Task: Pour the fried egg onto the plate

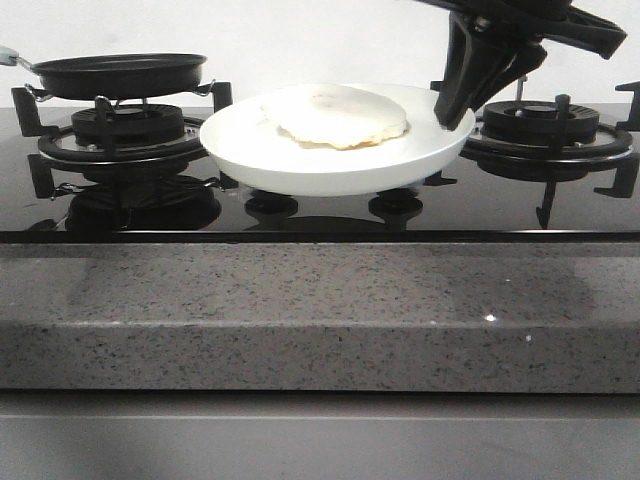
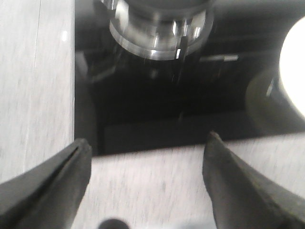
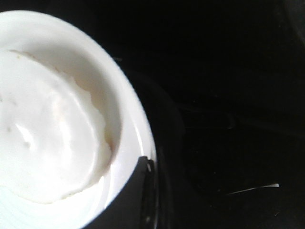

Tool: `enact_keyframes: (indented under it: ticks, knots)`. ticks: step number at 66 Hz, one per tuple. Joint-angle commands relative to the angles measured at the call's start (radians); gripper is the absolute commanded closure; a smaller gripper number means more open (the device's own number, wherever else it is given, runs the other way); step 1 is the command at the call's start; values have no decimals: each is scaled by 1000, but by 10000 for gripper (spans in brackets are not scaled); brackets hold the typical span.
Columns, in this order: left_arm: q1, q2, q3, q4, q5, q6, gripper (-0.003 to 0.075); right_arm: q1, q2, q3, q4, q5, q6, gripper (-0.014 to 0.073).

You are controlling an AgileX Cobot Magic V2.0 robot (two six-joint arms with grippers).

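Two arms are mine to work, and I take them left to right. My left gripper (image 2: 145, 183) hangs over the stone tabletop (image 2: 157, 186) edge with its fingers spread wide and nothing between them; the black frying pan (image 1: 120, 72) sits on its burner beyond them, apart. In my right fingers, the plate (image 1: 300, 160) is held up above the hob, and the fried egg (image 1: 335, 115) lies flat in it, so I judge the pour done. My right gripper (image 1: 462, 95) holds the plate's near rim. The egg looks soft, light and floppy, likely slick, so I would never pinch it. I would move it only by holding the stiff, glossy, breakable plate at its rim.
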State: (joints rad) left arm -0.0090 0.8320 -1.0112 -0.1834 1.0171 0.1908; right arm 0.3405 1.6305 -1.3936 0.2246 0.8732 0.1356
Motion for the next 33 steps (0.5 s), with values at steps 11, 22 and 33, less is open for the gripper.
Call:
enact_keyframes:
  ticks: [11,22,33]
  knots:
    - [-7,-132,107,-4,-71,-14,227,-2,-37,-27,13,-47,-8,660]
    - [-7,-144,119,-4,-63,-14,227,-2,-37,-27,13,-47,-8,660]
    - [-7,-144,119,-4,-58,-14,227,-2,-37,-27,13,-47,-8,660]
